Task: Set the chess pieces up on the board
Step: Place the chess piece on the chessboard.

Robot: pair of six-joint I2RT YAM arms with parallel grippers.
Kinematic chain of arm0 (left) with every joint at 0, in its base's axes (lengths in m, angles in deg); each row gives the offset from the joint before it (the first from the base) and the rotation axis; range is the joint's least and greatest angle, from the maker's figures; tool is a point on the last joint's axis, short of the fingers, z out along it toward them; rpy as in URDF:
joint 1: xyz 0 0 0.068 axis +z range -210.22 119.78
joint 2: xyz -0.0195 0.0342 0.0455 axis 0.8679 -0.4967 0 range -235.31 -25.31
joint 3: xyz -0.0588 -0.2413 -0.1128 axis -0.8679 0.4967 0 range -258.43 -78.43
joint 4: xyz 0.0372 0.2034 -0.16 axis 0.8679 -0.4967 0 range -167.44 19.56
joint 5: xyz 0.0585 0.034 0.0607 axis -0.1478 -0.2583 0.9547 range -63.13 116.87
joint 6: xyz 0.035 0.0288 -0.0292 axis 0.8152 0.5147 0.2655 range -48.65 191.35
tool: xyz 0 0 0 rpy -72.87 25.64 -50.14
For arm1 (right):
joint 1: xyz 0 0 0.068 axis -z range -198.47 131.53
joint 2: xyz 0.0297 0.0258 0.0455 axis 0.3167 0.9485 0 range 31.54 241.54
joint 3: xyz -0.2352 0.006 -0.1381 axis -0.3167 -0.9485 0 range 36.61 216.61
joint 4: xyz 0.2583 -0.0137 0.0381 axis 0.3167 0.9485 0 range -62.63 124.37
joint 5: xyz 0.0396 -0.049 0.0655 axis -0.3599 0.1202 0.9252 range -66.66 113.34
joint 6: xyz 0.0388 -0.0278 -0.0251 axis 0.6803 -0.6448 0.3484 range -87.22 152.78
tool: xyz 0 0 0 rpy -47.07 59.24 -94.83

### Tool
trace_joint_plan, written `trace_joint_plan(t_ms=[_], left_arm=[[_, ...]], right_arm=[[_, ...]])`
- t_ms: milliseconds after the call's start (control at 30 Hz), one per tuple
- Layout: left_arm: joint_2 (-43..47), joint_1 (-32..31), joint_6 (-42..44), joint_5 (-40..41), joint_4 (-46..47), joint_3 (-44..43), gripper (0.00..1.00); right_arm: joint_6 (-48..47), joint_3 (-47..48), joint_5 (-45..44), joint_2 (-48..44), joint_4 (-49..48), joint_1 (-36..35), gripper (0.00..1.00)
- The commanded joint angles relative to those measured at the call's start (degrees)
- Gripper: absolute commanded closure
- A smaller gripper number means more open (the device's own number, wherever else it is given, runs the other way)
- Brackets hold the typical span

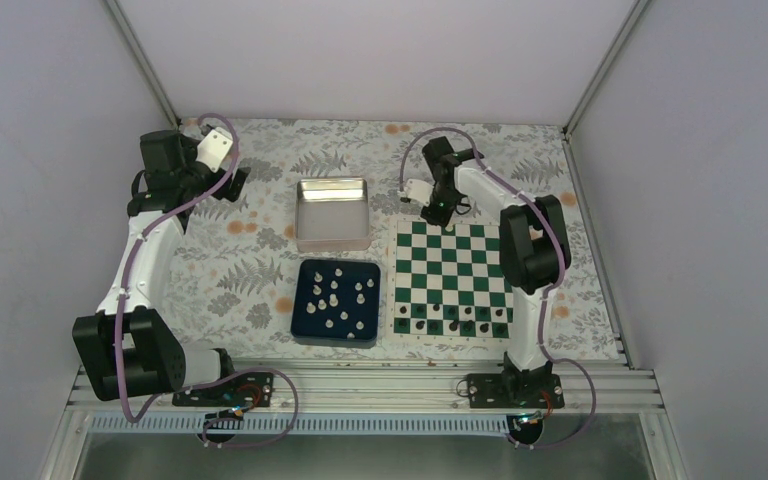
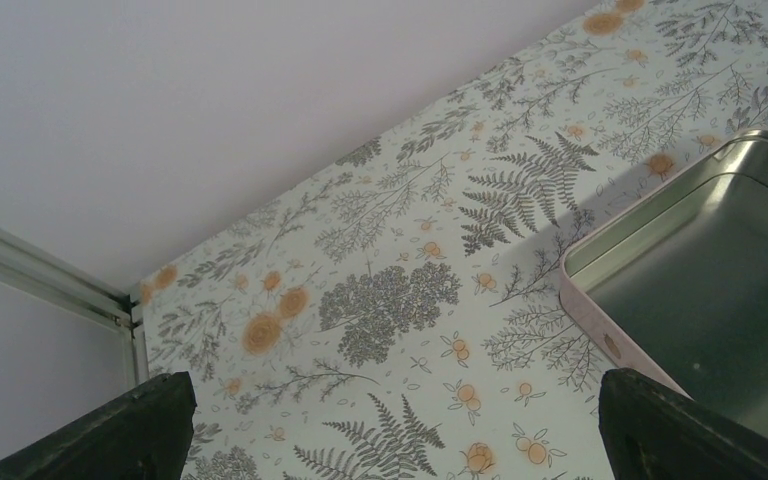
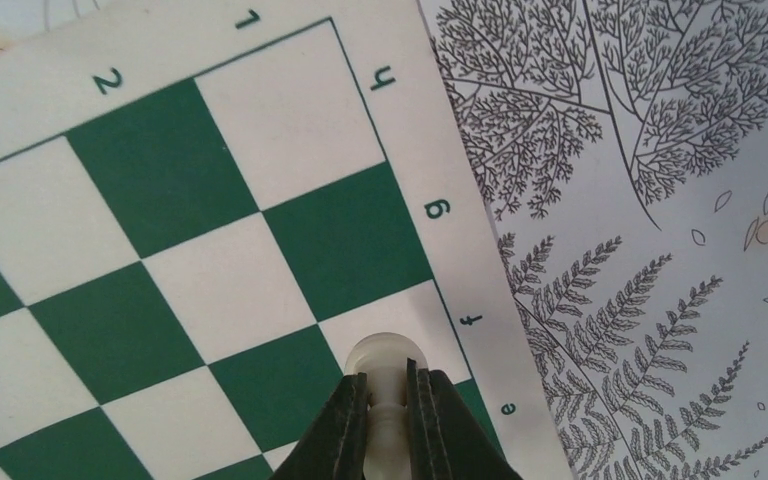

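A: Item, right gripper (image 3: 388, 385)?
B: Fingers pressed in on a white piece (image 3: 382, 352) with a round head, pinched just below the head. It hangs over the board (image 3: 160, 180) at a white edge square beside the border letter f. Whether the base touches the square, I cannot tell.
A: Board, position?
B: Flat on the table (image 1: 240, 270), in front of the right arm. A row of black pieces (image 1: 450, 325) lines its near edge.
A: Remaining white pieces (image 1: 332, 298)?
B: Scattered in the blue tray (image 1: 336, 340), just left of the board. Several stand upright, others are too small to tell.
A: Metal tin (image 1: 332, 183)?
B: Directly behind the tray, lying open.
A: Left gripper (image 2: 400, 430)?
B: Fingers spread wide, holding nothing, above the flowered table at the far left, with the tin's corner near its right finger.
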Motion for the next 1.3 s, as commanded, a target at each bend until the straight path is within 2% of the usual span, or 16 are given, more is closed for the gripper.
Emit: trace_joint_plan(t_ms=[0, 833, 1100, 1267], left_arm=[[1.07, 0.27, 0.08, -1.37, -0.07, -1.42, 0.0], [1.24, 0.27, 0.32, -1.59, -0.57, -0.99, 0.0], [0.99, 0.27, 0.61, -1.31, -1.07, -0.96, 0.0], [1.63, 0.27, 0.54, -1.18, -0.67, -0.45, 0.0]], right_arm=[[-0.99, -0.78, -0.33, 1.29, -1.97, 1.02, 0.96], [-1.22, -2.2, 2.04, 4.09, -2.87, 2.47, 0.95], [-1.23, -0.67, 2.1, 0.15, -1.68, 2.44, 0.69], [-0.85, 2.13, 1.86, -5.56, 0.87, -0.1, 0.61]])
